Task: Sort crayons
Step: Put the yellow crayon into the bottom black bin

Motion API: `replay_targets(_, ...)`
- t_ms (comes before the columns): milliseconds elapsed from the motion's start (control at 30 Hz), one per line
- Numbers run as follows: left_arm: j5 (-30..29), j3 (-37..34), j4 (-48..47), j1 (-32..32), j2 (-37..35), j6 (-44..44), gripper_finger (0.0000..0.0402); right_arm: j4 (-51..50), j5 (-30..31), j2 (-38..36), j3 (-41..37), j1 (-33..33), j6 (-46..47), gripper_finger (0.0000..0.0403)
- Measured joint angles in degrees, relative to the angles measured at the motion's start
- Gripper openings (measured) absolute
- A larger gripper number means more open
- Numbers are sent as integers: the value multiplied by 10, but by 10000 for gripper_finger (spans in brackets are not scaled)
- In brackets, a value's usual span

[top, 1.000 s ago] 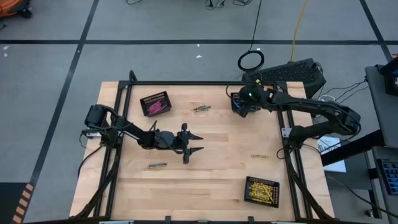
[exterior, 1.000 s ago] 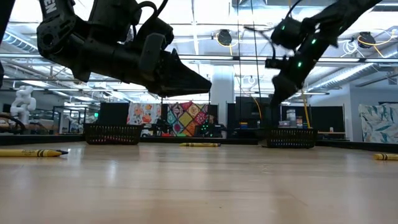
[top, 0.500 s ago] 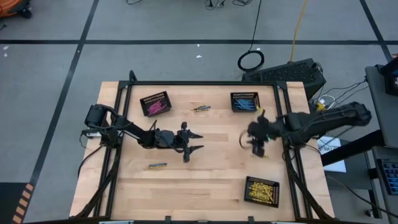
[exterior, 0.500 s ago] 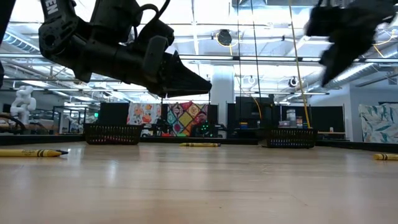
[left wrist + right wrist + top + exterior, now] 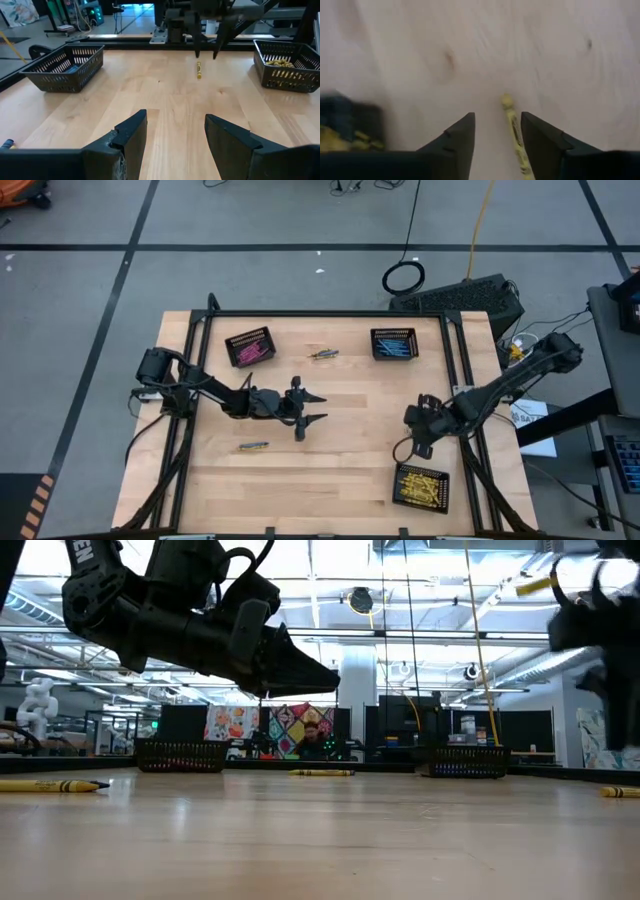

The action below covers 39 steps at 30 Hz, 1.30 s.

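Note:
A yellow crayon (image 5: 515,135) lies flat on the wooden table (image 5: 350,450), on its right part. My right gripper (image 5: 497,120) hovers open above it, pointing steeply down. The crayon lies partly between the fingers, and the left wrist view shows the fingertips above the crayon (image 5: 199,70). My left gripper (image 5: 305,408) waits open and level over the table's middle, with nothing between its fingers. Two pairs of other crayons lie loose, each a blue and a yellow: one (image 5: 323,353) far of centre, one (image 5: 253,446) near left.
Three black mesh baskets stand on the table: one with pink crayons (image 5: 248,347) at the far left, one with blue crayons (image 5: 394,343) at the far right, one with yellow crayons (image 5: 420,486) at the near right, just beside my right gripper.
My right gripper has swung from over the blue basket at the far right toward the table's near edge. It has sunk a little and tipped to point steeply down, and now stands over the yellow crayon. My left arm has kept still.

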Motion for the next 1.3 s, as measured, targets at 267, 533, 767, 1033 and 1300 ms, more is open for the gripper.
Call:
replay_targets(267, 0, 0, -1, 0, 0, 1, 205, 31, 17, 40, -53, 11, -64, 168)
replay_targets(533, 0, 0, 1, 0, 0, 1, 205, 90, 15, 68, -80, 12, -113, 68)
replay_targets(767, 0, 0, 1, 0, 0, 1, 205, 80, 35, 74, -67, 12, -49, 14)
replay_targets(1033, 0, 0, 3, 0, 0, 0, 205, 48, 47, 77, 98, 30, -36, 4)
replay_targets(1300, 0, 0, 3, 0, 0, 0, 205, 93, 49, 86, 187, 129, 118, 3)
